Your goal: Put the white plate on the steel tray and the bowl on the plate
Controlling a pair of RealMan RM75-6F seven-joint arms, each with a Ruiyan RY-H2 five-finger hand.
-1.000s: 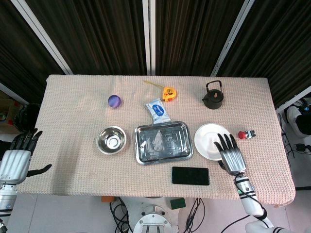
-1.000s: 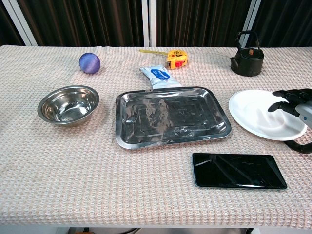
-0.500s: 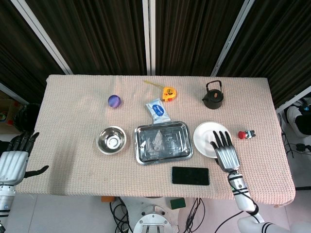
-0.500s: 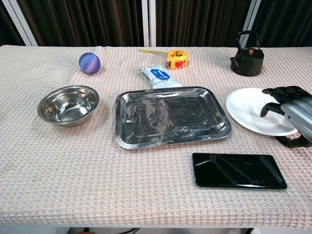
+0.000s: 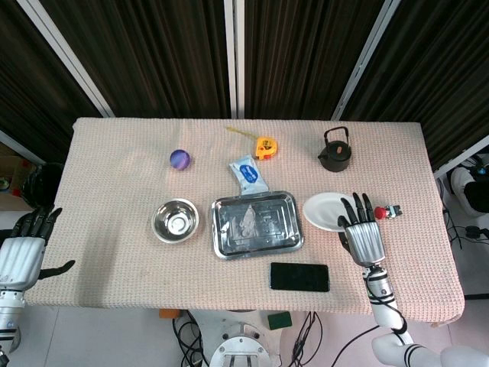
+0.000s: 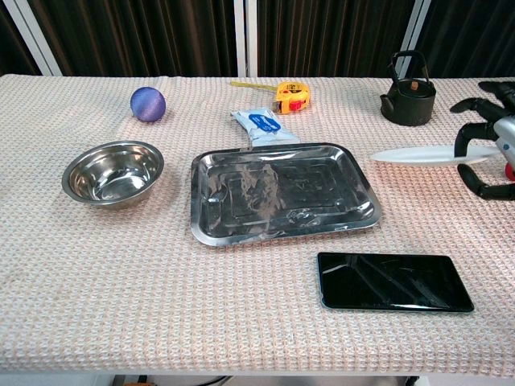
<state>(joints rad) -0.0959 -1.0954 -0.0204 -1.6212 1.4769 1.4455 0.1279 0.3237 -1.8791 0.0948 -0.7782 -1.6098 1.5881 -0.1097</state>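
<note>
My right hand [image 6: 492, 149] grips white plate [image 6: 418, 155] by right edge, plate lifted off desk [image 5: 114, 222], tilted far edge down, right of steel tray [image 6: 282, 191]. Tray bare. Bowl [image 6: 113, 171] sits on desk left of tray. My left hand [image 5: 23, 248] off desk's left edge, fingers apart, holding nothing.

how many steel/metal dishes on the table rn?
2. The bowl sits left of centre; the steel tray lies just to its right, mid-table. Neither holds anything yet. None look hidden.
</note>
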